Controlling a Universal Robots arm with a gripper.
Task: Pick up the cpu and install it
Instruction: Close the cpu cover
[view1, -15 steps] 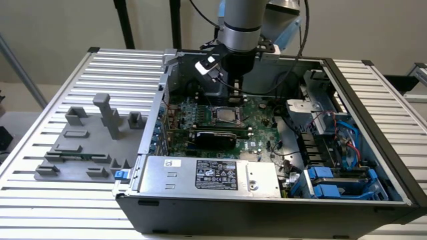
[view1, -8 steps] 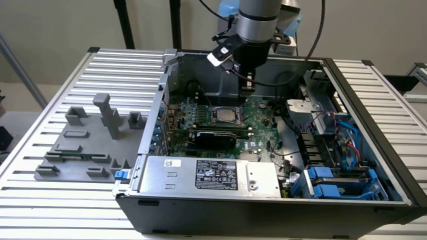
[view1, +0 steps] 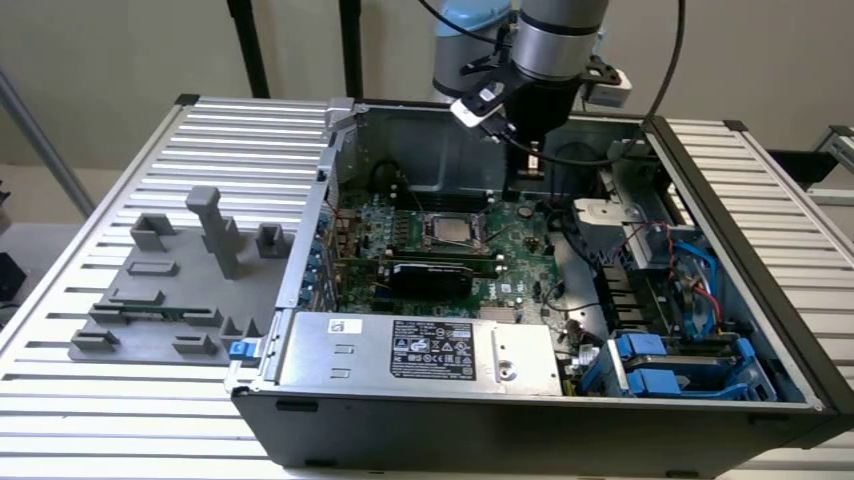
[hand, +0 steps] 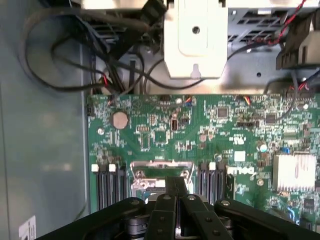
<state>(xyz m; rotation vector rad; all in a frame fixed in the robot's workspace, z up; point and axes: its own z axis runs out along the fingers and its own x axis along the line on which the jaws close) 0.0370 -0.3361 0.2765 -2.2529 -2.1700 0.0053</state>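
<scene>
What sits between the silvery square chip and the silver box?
In the exterior view, a long black bar lies between the silvery square chip and silver metal box.

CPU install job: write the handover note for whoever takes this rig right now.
The gripper is shut with nothing seen between its fingers. It hangs inside the open black computer case, over the green motherboard and apart from the dark, metal-bordered socket frame.
The cpu, a small flat silvery square chip, lies in that socket frame near the board's middle.
The grey plastic fixture blocks stand outside the case, on the exterior view's left.
Done: the cpu appears to be placed in the socket.
Left: it cannot be told whether the cpu is fully seated or latched, so check this.
</scene>
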